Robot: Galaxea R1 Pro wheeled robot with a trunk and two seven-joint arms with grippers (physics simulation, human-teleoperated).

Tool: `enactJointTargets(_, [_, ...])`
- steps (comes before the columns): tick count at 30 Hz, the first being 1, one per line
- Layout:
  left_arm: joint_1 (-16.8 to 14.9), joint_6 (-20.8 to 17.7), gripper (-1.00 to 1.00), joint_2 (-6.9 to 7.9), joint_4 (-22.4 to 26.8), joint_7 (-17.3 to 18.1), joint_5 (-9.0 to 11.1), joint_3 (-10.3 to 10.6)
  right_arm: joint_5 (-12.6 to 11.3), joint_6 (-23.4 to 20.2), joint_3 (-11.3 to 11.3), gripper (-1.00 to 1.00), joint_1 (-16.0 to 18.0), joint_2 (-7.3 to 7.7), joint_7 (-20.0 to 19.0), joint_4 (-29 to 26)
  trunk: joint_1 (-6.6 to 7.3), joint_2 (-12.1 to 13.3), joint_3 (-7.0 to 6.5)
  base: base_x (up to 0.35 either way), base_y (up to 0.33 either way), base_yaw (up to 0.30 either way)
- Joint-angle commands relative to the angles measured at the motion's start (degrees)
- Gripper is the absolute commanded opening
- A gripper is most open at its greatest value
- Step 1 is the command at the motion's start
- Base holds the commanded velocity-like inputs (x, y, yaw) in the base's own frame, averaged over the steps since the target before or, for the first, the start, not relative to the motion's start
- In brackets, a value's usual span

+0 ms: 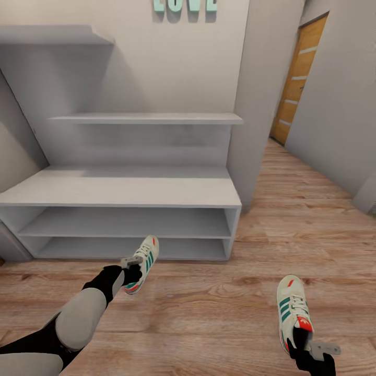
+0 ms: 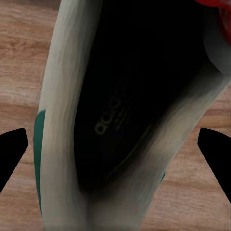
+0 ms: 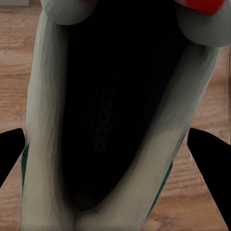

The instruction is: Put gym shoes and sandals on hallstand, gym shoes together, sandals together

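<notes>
We begin with the gym shoes. The left gym shoe (image 1: 142,263) sits just in front of the hallstand (image 1: 120,192), toe towards the low open shelves, its heel at the left gripper (image 1: 131,273). The right gym shoe (image 1: 294,312) is well apart from it, out over the corridor floor (image 1: 219,308) to the right, heel at the right gripper (image 1: 300,345). Whether either sole rests on the planks or hangs just above them, we cannot tell.

We judge these shoes light and fairly soft — padded collar, flexible upper, a firmer sole. The heel wall, pinched across the collar, looks the best hold; a grip further forward would let the upper fold and the toe droop.

In the left wrist view the shoe's dark opening (image 2: 130,106) lies between the two dark fingertips (image 2: 12,151), which stand out at either edge of the shoe. The right wrist view shows the same — the opening (image 3: 120,110) centred, the fingertips (image 3: 209,159) wide on both sides. So both grippers hold their shoes by the heel, though the head view hides the contact at each heel and we cannot be sure of a firm hold.

The hallstand's bench top is bare.
</notes>
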State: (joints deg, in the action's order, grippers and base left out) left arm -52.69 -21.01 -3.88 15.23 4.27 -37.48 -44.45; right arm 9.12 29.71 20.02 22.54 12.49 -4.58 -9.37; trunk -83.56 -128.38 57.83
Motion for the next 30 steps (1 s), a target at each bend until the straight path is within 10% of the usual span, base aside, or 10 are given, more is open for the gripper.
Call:
enactJointTargets(1, [-0.03, -0.35, -1.0, -0.07, 0.24, 0.48, -0.58, -0.43, 0.37, 0.18, 0.54, -1.0, 0.04, -0.01, -0.34, 0.05, 0.01, -0.02, 0.05, 0.0, -0.287, 0.0])
enactJointTargets(30, [-0.17, -0.35, -1.0, -0.07, 0.4, 0.45, -0.49, -0.46, 0.45, 0.18, 0.54, -1.0, 0.04, -0.04, -0.34, 0.05, 0.01, -0.02, 0.05, 0.087, -0.278, 0.0])
